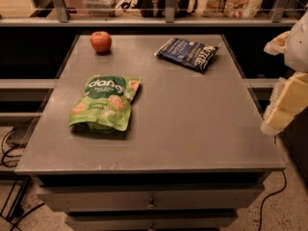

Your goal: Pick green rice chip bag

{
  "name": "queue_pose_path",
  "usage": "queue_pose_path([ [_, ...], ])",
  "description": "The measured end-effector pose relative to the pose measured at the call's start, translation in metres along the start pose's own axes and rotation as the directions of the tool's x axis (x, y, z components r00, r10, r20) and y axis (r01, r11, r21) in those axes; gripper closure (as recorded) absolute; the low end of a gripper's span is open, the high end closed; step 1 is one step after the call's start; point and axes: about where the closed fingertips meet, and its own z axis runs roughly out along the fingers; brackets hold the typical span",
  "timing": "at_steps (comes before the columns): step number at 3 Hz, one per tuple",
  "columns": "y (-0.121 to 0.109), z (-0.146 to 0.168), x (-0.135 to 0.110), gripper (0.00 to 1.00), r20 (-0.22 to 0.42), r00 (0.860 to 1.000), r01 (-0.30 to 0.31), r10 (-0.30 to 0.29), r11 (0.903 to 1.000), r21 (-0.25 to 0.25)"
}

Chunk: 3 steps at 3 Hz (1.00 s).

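Presently, on the table (192, 129): apple (101, 41) at the far left corner; green rice chip bag (105, 103) lying flat beside the left edge, about midway; dark blue chip bag (187, 53) toward the far right corner; gripper (283, 110) — just off the right edge — open.

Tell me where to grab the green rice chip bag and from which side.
Probably from above: the green rice chip bag lies flat on the table, so pinch across its puffed middle, side to side. The hand hangs beside the table's right edge, clear of the bag.
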Motion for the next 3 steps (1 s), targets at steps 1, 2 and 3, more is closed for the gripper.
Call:
queue_pose_path([
  [1, 0.000, 0.008, -0.019, 0.00, 0.123, 0.992, 0.005, -0.004, 1.0000, -0.001],
  [2, 0.004, 0.021, -0.052, 0.00, 0.287, 0.957, 0.059, -0.050, 0.9981, -0.021],
  [3, 0.021, 0.043, -0.096, 0.00, 0.363, 0.928, 0.102, -0.085, 0.9943, -0.029],
])
